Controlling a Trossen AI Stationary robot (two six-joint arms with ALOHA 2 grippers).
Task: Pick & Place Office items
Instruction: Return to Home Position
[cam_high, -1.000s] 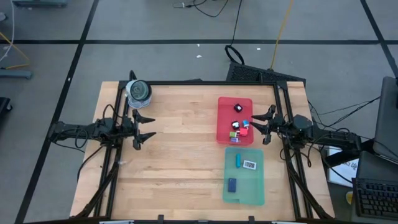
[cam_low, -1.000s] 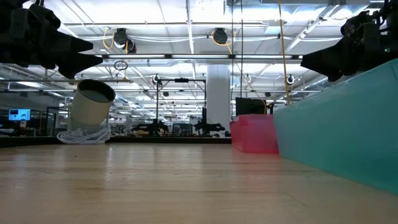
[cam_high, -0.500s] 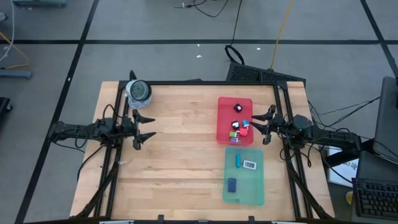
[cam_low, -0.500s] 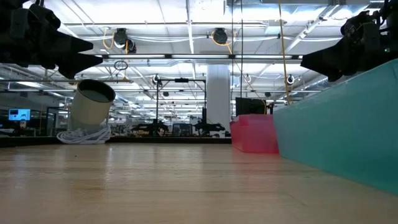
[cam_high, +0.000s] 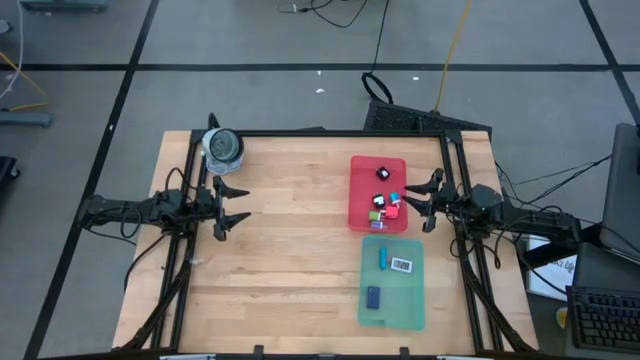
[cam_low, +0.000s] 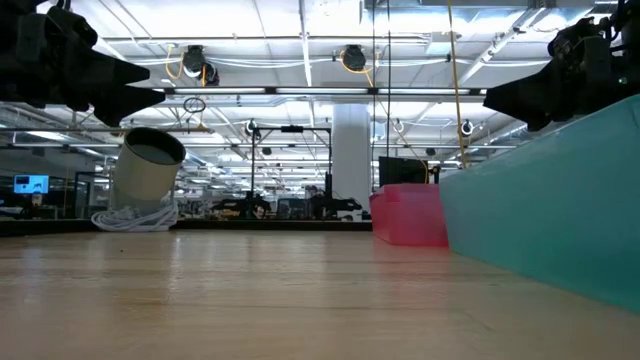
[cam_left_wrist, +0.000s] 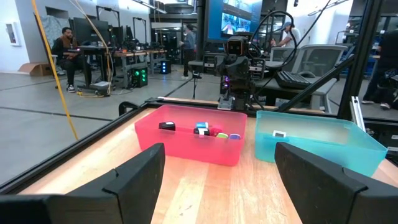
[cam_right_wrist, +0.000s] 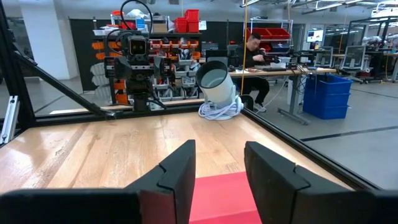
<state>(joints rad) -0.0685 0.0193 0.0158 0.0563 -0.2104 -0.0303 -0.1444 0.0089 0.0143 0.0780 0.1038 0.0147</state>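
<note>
In the high view, several small office items (cam_high: 383, 200), black, red, pink, blue and green, lie in the red tray (cam_high: 360, 190). A blue bar (cam_high: 385, 257), a white labelled tag (cam_high: 401, 265) and a dark block (cam_high: 373, 296) lie flat in the green tray (cam_high: 408, 310). My right gripper (cam_high: 409, 201) is open, above the red tray's right edge; its wrist view shows the tray (cam_right_wrist: 221, 199) just past the gripper (cam_right_wrist: 221, 168). My left gripper (cam_high: 243, 203) is open above the table's left part, facing both trays (cam_left_wrist: 186, 146), and touches nothing.
A round grey roll (cam_high: 222, 148) with a white cord coiled at its foot stands at the far left corner (cam_low: 145, 175). A black frame (cam_high: 330, 133) runs along the table's far and side edges. Bare wood (cam_high: 290, 240) lies between the arms. People sit at desks in the room beyond (cam_right_wrist: 254, 59).
</note>
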